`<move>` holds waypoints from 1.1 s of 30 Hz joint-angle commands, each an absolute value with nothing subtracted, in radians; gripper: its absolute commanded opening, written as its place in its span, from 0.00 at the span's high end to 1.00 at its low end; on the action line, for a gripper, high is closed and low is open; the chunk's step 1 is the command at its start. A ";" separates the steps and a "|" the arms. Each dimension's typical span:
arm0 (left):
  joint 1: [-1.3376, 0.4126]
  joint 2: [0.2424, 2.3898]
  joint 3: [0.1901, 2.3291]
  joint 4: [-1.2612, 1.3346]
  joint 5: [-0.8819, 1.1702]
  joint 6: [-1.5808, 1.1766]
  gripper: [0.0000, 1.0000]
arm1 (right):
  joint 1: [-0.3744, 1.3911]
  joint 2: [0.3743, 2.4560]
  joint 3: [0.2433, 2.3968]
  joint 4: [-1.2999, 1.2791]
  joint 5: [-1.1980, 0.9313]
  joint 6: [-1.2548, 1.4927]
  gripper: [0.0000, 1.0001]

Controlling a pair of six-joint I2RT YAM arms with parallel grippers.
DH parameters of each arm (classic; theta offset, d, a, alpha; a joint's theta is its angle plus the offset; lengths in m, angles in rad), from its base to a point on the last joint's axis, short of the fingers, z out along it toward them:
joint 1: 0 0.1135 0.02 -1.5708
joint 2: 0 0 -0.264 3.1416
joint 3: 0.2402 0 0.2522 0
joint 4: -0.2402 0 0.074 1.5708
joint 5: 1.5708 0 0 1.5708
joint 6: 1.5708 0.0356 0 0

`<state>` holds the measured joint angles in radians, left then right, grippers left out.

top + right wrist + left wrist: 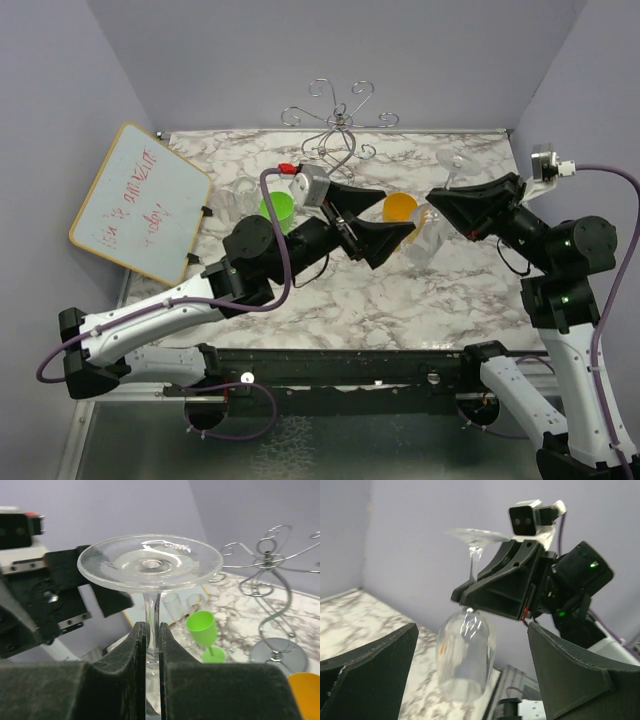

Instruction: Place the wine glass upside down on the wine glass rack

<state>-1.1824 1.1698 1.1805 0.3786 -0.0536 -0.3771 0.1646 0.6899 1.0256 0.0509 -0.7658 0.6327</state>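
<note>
A clear wine glass hangs upside down above the table, foot on top and bowl below. My right gripper is shut on its stem, seen from the other side as a black wedge. My left gripper is open, its fingers standing wide on either side of the bowl without touching it. From above, both grippers meet at the glass in the middle right of the table. The wine glass rack, silver wire with scroll arms, stands at the back.
A green plastic wine glass and an orange cup stand on the marble table. Clear glasses sit near a whiteboard leaning at the left. Purple walls close in the back and sides.
</note>
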 commanded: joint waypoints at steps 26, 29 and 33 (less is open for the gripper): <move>-1.187 0.933 1.302 -0.270 -0.741 -0.233 0.01 | 0.158 1.453 1.217 0.332 -0.368 0.218 1.00; -1.187 0.957 1.309 -0.247 -0.703 -0.283 0.01 | 0.149 1.502 1.220 0.407 -0.423 0.210 1.00; -1.187 0.971 1.299 -0.244 -0.665 -0.330 0.01 | 0.140 1.562 1.241 0.477 -0.499 0.209 0.99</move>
